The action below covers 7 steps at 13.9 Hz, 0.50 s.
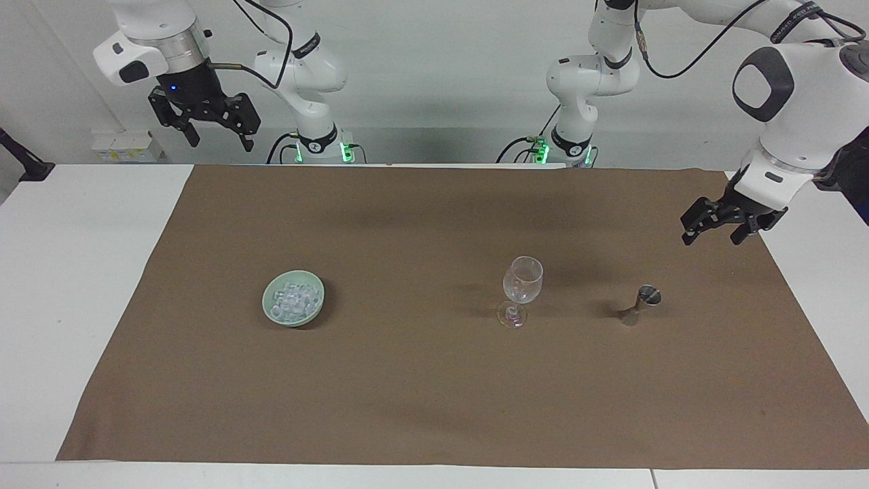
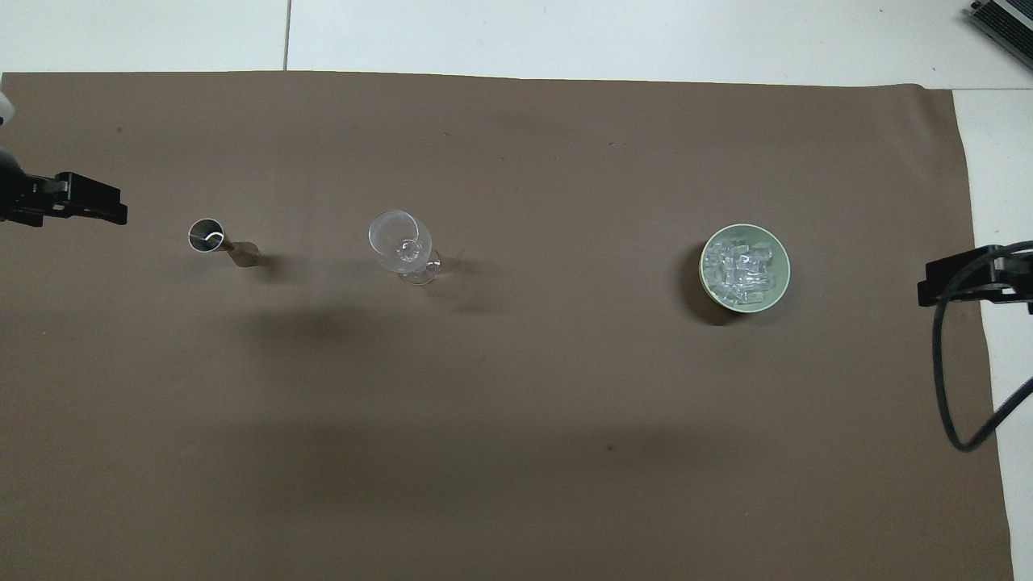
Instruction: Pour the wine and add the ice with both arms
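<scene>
Steel jigger (image 1: 643,303) stands upright toward the left arm's end of the brown mat (image 1: 434,407), beside the empty stemmed glass (image 1: 522,288). Left gripper (image 1: 713,227) hangs over the mat's edge at the jigger's 1 o'clock in the facing view, fingers spread, holding nothing. Best move, I'd say: come down level, straddle the narrow waist, close gently and keep it vertical so nothing spills. Ice (image 1: 294,301) sits in the green bowl (image 1: 271,314) toward the right arm's end. Right gripper (image 1: 218,138) waits high at the bowl's 11 o'clock, fingers spread, empty.
</scene>
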Available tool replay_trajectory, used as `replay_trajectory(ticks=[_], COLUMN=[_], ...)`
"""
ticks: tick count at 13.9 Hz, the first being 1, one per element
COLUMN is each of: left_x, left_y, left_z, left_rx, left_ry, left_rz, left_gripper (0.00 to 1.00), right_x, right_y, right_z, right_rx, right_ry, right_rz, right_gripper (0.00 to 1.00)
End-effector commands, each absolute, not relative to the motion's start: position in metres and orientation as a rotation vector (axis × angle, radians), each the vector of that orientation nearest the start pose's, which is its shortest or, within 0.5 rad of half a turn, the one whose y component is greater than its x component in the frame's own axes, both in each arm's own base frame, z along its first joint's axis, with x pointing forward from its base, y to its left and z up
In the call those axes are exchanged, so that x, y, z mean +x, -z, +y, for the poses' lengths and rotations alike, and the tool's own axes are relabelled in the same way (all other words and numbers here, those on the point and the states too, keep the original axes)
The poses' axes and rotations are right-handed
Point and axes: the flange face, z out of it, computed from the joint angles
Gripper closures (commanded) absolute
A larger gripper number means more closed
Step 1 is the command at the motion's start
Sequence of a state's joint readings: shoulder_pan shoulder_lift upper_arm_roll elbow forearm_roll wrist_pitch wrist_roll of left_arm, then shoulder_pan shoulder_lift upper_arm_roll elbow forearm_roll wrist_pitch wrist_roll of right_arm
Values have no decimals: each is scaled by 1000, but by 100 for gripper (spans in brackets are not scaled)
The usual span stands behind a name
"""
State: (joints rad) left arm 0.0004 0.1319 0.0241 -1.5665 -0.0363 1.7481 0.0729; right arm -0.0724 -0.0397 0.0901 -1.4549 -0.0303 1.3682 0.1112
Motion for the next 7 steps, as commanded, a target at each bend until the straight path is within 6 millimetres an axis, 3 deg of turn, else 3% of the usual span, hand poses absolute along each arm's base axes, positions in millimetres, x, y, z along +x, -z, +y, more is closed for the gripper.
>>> replay_trajectory(ticks=[1,7], left_x=[611,616], left_y=[-568,-552], left_z=[4,15], left_rx=[-3179,-3134], left_ry=[72,46], left_rz=[107,510], left_gripper=[0,0], right_x=[515,515], right_y=[-686,-686], right_z=[1,1], right_rx=[-3151,-3151], right_ry=[-70,-70], right_rz=[133,133], right_gripper=[0,0])
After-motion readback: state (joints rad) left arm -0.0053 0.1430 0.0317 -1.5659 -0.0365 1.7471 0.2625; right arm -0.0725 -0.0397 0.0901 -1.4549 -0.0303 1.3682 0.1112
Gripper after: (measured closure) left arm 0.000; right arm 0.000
